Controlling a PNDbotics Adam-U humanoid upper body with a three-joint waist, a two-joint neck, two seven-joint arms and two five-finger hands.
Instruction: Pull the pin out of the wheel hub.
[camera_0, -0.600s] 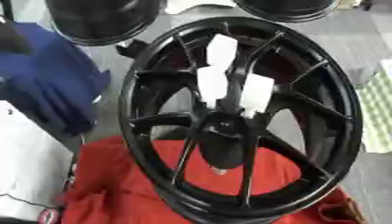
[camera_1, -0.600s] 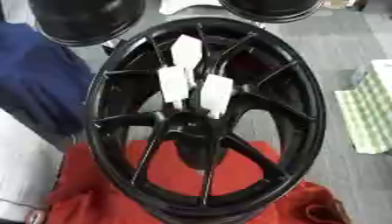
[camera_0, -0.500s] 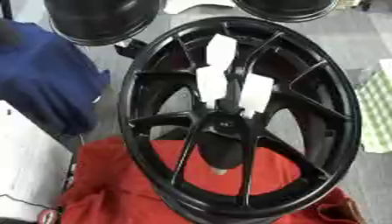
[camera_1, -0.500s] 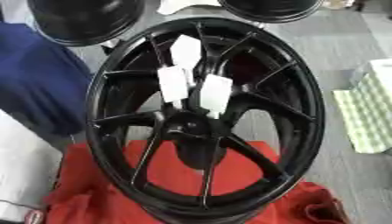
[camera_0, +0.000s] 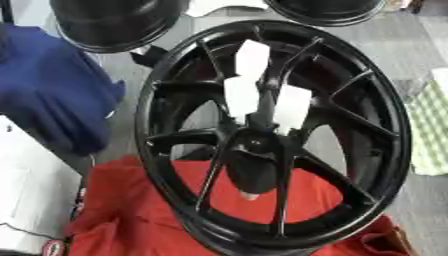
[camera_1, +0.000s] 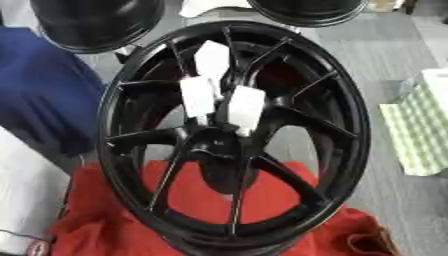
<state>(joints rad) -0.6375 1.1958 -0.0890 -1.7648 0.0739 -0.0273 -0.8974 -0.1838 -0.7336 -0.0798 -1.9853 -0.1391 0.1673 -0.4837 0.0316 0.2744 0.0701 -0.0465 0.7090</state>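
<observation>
A big black wheel hub (camera_1: 232, 135) stands tilted on a red cloth (camera_0: 219, 205). Three white tags (camera_1: 217, 95) sit on its spokes near the middle. A pale little tip (camera_0: 249, 195) shows below the middle; it may be the pin. No robot hand shows, so I cannot tell about fingers. A person in blue clothes is at the left.

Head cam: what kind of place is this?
Probably a wheel workshop or storage area: a black alloy wheel stands on a red cloth, more black rims behind, on grey floor.
</observation>
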